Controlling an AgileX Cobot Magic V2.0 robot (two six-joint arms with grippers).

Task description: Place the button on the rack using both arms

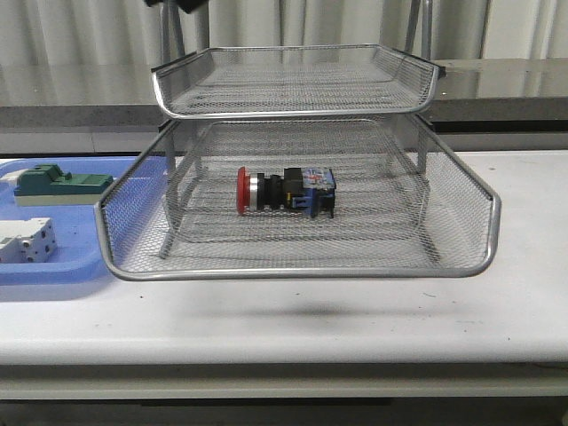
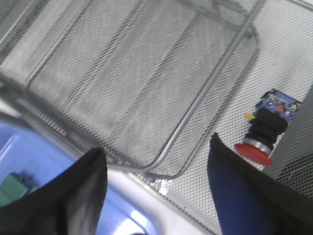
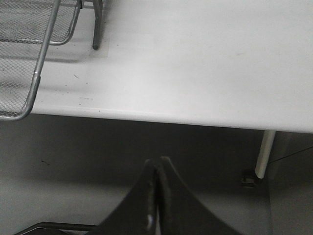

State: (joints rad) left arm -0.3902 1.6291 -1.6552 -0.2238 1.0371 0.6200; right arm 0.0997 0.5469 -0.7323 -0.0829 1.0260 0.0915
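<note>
Front view: the button [image 1: 286, 191] lies on its side on the mesh floor of the pulled-out lower tier of the rack [image 1: 297, 266], red head toward the robot's left, blue block toward its right. That tier juts forward past the one above, which is likely why it was slid out: it leaves open room from above to set the button down. The task looks all but done (only a blurred part of the left gripper shows at the top edge of this view). A blue tray [image 1: 40, 266] beside the rack holds a green block [image 1: 55, 182] and a white block [image 1: 25, 240].

Left wrist view: the left gripper [image 2: 156, 191] hangs above the rack, its two dark fingers [image 2: 80, 191] spread wide with nothing between them. The button sits on the mesh beyond the fingers, apart from them, so I judge it released and resting freely.

Right wrist view: the right gripper [image 3: 157, 196] sits off the table [image 3: 195, 58] past its edge, well apart from the rack corner. Its fingers are pressed together, tips touching, and hold nothing (parked, by the look of it).
</note>
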